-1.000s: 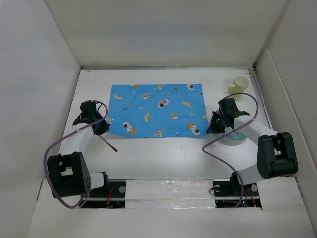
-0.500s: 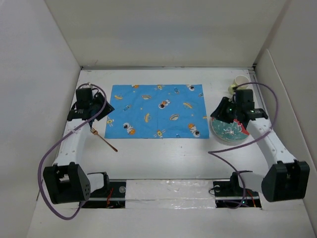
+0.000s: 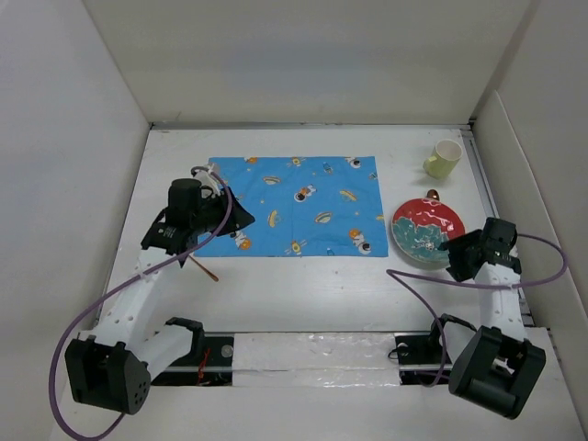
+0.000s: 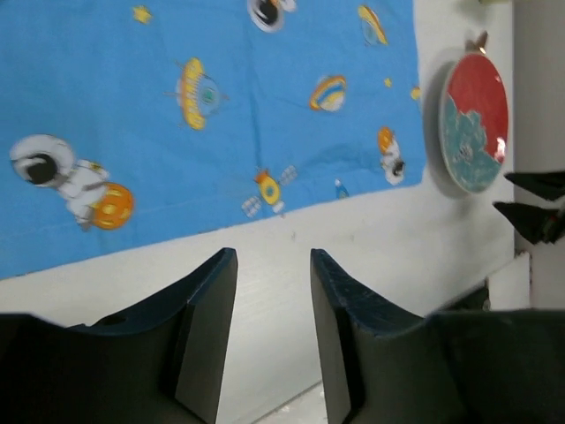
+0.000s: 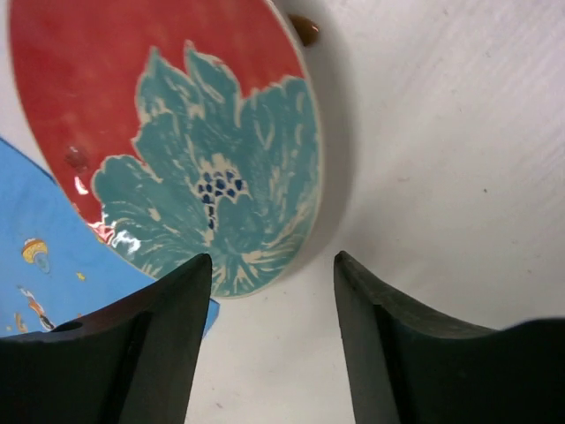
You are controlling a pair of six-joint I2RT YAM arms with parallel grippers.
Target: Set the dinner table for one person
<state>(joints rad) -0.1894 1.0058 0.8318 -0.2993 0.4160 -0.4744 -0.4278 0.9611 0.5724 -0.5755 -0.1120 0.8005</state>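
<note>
- Red-and-teal plate (image 3: 428, 232) lies on the white bench (image 3: 312, 294), at the blue cloth's (image 3: 294, 202) right edge.
- Right hand (image 3: 457, 255), wide and empty, is nearer; the plate lies just ahead, clothward.
- Left hand (image 3: 241, 219), parted and empty, hangs over the cloth's left end.
- Brown bit (image 3: 432, 193) behind the plate's far rim cannot be identified.

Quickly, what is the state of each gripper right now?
Left gripper: open, holding nothing.
Right gripper: open, holding nothing.
</note>
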